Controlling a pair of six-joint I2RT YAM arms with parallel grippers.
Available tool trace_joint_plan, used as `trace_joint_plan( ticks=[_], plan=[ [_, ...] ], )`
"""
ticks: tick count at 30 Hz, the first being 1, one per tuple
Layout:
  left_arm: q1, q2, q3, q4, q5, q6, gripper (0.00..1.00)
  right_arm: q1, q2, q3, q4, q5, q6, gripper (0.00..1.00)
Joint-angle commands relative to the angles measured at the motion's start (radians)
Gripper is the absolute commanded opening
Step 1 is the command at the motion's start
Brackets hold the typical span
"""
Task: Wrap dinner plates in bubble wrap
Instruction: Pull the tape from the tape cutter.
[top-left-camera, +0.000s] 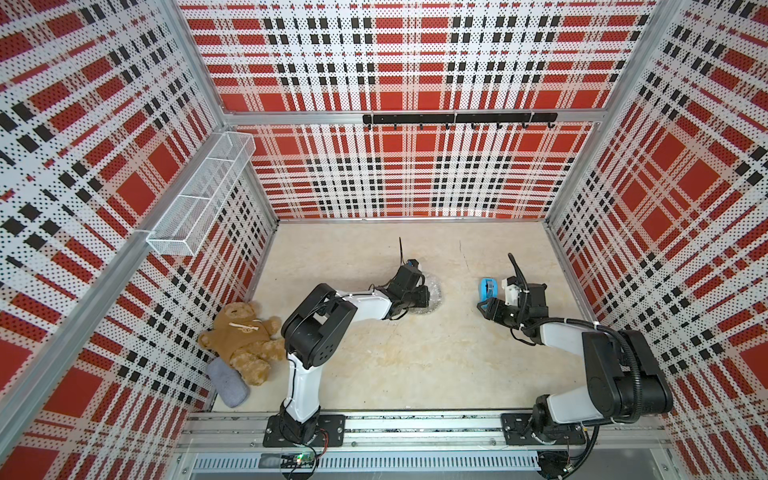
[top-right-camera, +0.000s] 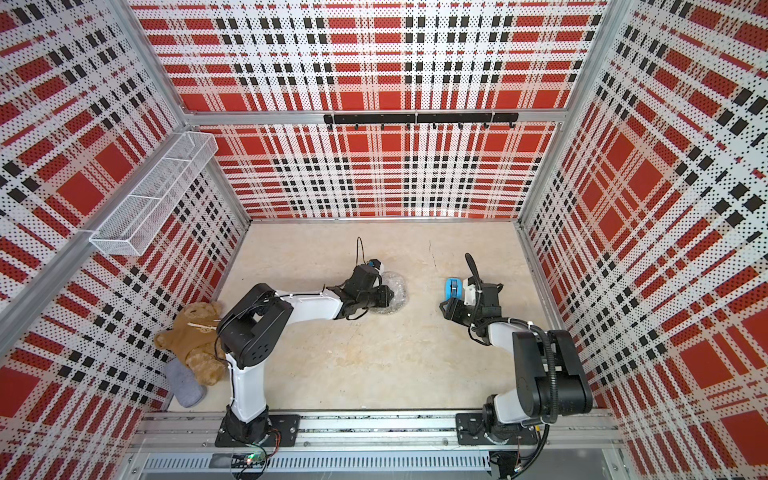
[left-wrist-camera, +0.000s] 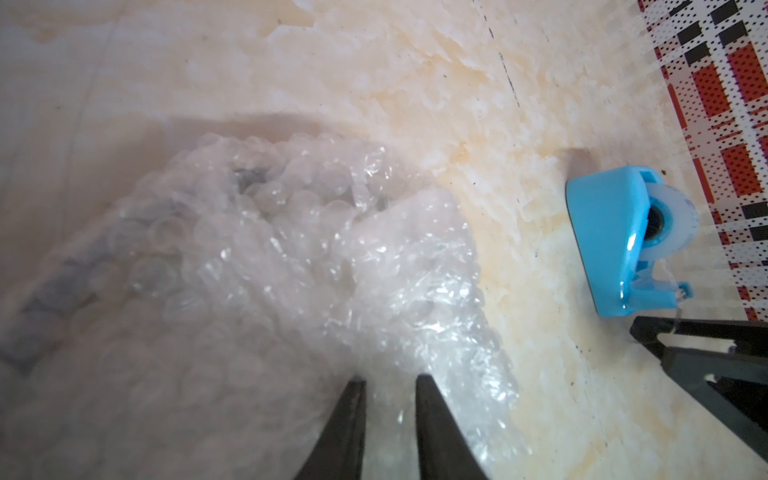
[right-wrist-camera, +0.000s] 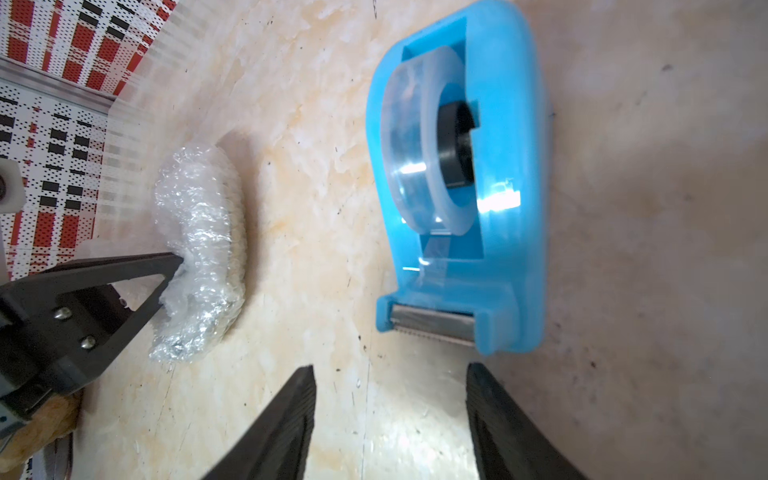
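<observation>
The left fingers (left-wrist-camera: 347, 424) stand close together. A fold of the wrap (left-wrist-camera: 270, 257) looks squeezed between them, so I think the left gripper (left-wrist-camera: 390, 380) has hold of it. The plate (left-wrist-camera: 58, 291) is inside that wrap, and only dark bits of its pattern show through. The blue tape holder (left-wrist-camera: 602, 249) sits on the table (left-wrist-camera: 415, 83), apart from the wrapped plate.

In the right wrist view, the right gripper (right-wrist-camera: 390, 368) has its fingers wide apart with nothing between them. The tape holder is just in front of them. Its cutter end is turned toward them, and its long side runs the same way the fingers point. The wrapped plate is farther off to the side, with the left fingers touching it.

In both top views the wrapped plate lies near the middle of the table, right under the left gripper. The right gripper is beside the tape holder and apart from the plate, so the left arm is the nearer one. My guess is that tape comes next, and the right fingers would only need to go straight ahead for it.
</observation>
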Motion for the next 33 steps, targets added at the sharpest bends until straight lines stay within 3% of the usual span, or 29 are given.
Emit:
trace_joint_plan(
  ticks=[1, 17, 25, 33],
  plan=[
    [0.007, 0.053, -0.054, -0.141, 0.002, -0.001, 0.26, 0.010, 0.001, -0.012, 0.020, -0.010, -0.012, 0.59],
    [0.010, 0.056, -0.053, -0.142, 0.004, 0.004, 0.27, 0.010, -0.014, -0.024, 0.008, -0.001, -0.033, 0.29],
    [0.009, 0.056, -0.052, -0.142, 0.004, 0.004, 0.27, 0.010, -0.084, -0.047, -0.028, 0.028, -0.017, 0.00],
    [0.010, 0.064, -0.046, -0.145, 0.010, 0.008, 0.27, 0.009, -0.135, -0.004, -0.146, 0.041, -0.045, 0.00]
  ],
)
